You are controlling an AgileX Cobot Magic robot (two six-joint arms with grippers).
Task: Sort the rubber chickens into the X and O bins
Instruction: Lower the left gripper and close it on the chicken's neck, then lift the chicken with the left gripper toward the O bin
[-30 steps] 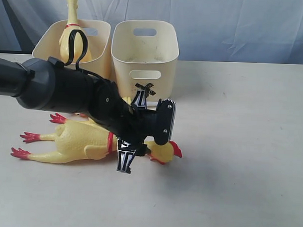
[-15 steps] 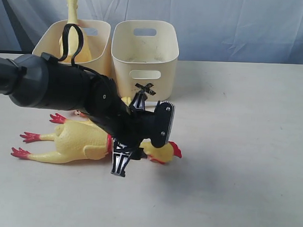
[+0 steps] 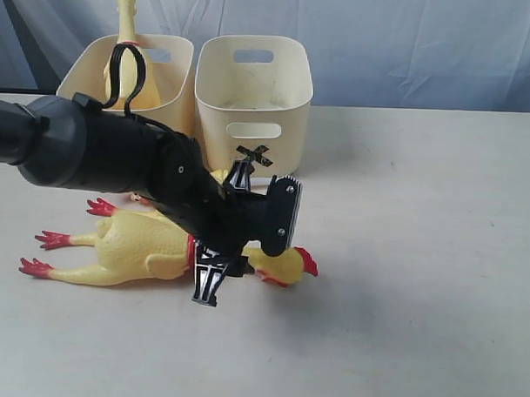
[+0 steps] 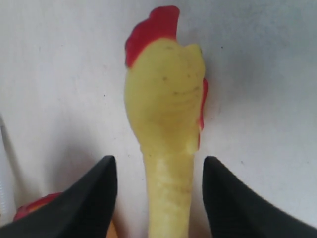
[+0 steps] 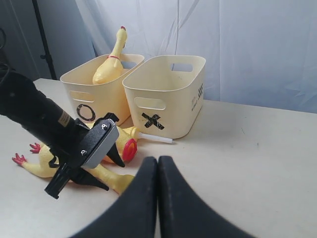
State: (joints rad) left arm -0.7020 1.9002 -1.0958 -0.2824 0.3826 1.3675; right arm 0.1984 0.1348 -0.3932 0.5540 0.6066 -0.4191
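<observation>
One long rubber chicken [image 3: 141, 246] lies on its side on the pale table [image 3: 420, 256] in the lower left of the exterior view. Its red feet point to the left edge and its red-combed head points towards the centre. The left gripper [image 3: 224, 236] is poised over its neck with the jaws half open. In the left wrist view the two dark fingers [image 4: 86, 208] flank the neck of this chicken [image 4: 166, 94], with a gap showing on each side.

The left arm [image 3: 92, 153] reaches in from the left edge and slopes down to the right. Its wrist is turned so that one finger lies nearer the bins and the other nearer the camera.

A second chicken [image 3: 218, 175] lies just behind the arm and is mostly hidden. The right wrist view shows it [image 5: 130, 135] in front of the bins. The third chicken [image 3: 123, 37] stands in the O bin [image 3: 86, 79] at upper left, its neck rising above the rim. The X bin [image 3: 251, 102] is just beside it to the right.

The right gripper [image 5: 157, 159] shows only in its own camera, jaws pressed together and holding nothing.
</observation>
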